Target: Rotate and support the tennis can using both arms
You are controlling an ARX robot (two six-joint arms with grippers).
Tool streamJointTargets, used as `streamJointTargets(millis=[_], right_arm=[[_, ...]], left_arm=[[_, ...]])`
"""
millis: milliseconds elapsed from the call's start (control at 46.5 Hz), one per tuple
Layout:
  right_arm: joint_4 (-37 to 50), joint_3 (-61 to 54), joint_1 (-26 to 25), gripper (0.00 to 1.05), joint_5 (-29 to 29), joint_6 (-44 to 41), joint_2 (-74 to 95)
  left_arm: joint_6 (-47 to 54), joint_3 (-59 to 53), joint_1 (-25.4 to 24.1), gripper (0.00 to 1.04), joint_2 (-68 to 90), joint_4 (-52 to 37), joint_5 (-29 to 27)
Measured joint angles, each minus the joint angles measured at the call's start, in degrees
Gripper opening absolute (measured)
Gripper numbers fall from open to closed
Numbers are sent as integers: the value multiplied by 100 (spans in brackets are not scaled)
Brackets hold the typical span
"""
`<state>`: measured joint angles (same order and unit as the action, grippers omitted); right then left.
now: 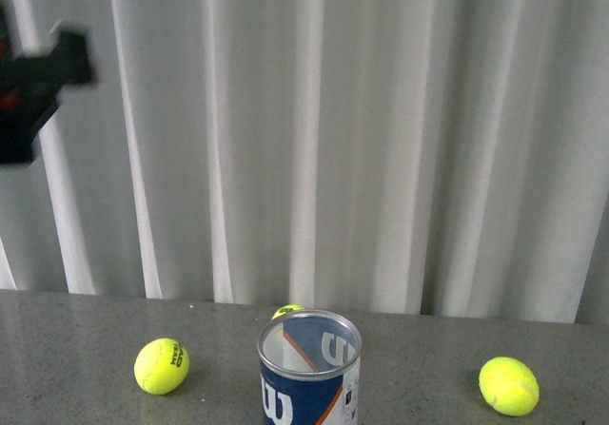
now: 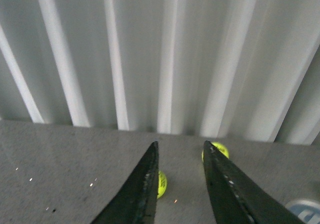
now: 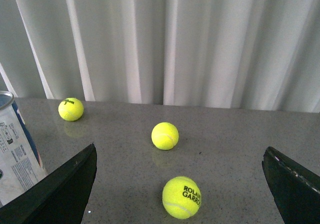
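The tennis can [image 1: 309,368] stands upright at the front middle of the grey table, with a blue label, a white "W" and an open silver rim. A blurred black part of my left arm [image 1: 38,83] hangs high at the far left, well away from the can. In the left wrist view my left gripper [image 2: 181,145] is open and holds nothing; the can's rim [image 2: 305,211] just shows at the frame's corner. My right gripper [image 3: 180,148] is wide open above the table, and the can [image 3: 15,149] stands just beyond one finger [image 3: 65,189].
Yellow-green tennis balls lie on the table: one left of the can [image 1: 162,365], one right of it [image 1: 508,385], one just behind it [image 1: 287,311]. One ball [image 3: 181,197] lies between my right gripper's fingers. White curtains [image 1: 333,130] close off the back.
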<state>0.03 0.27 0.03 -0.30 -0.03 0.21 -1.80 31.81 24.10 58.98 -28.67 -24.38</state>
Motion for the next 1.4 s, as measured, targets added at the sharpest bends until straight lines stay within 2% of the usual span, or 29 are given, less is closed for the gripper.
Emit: streamJointTargets(millis=[43, 172, 366, 839, 882, 925, 968, 1399], right_arm=[[0, 0, 0, 98, -2, 0, 0], [0, 0, 0, 98, 17, 2, 0], [0, 0, 0, 98, 17, 0, 0], [0, 0, 0, 98, 17, 0, 0], [0, 0, 0, 98, 17, 2, 0], [0, 0, 0, 98, 20, 0, 0], [0, 0, 0, 98, 17, 0, 0], [0, 0, 0, 98, 17, 0, 0]], left_arm=[[22, -214, -109, 26, -103, -39, 103], [74, -979, -481, 3, -555, -160, 612], [133, -1716, -1045, 4, -1296, -225, 1113], [136, -2597, -1773, 4, -2524, 107, 1816], [136, -2660, -1917, 4, -2669, 195, 1965], [138, -2728, -2212, 4, -2841, 299, 2374], [138, -2778, -2330, 4, -2990, 387, 2422], [142, -3042, -2398, 4, -3987, 933, 2433]])
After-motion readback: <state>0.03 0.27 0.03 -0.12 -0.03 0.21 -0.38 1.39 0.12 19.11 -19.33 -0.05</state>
